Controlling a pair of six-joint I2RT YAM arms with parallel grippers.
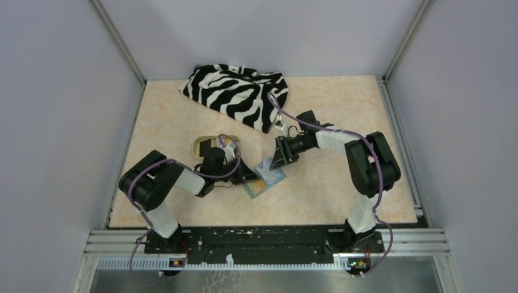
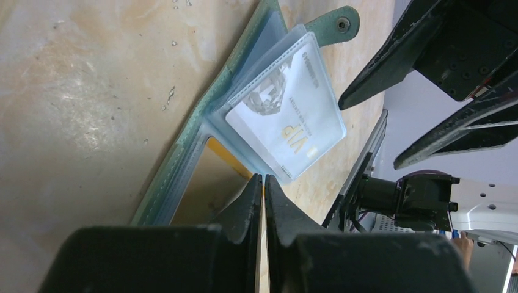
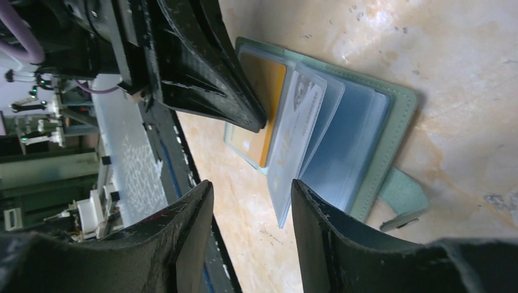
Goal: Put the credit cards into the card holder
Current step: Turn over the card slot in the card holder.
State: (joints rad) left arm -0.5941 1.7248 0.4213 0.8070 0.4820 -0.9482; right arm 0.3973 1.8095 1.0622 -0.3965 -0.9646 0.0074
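On the surface (image 1: 342, 183), the holder (image 1: 264, 177) is being flanked: left jaws closed at its gold card (image 3: 269, 85), right jaws open opposite.

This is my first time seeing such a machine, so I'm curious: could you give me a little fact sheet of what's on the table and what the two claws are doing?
Card holder: sage-green, lying open mid-table, clear sleeves fanned out
Whitish card: inside a clear sleeve
Gold-yellow card: in the neighbouring sleeve
Left claw: shut, tip at the gold-yellow card
Right claw: open, over the holder
Also there: zebra-striped cloth at the far edge; tan dish behind the left arm
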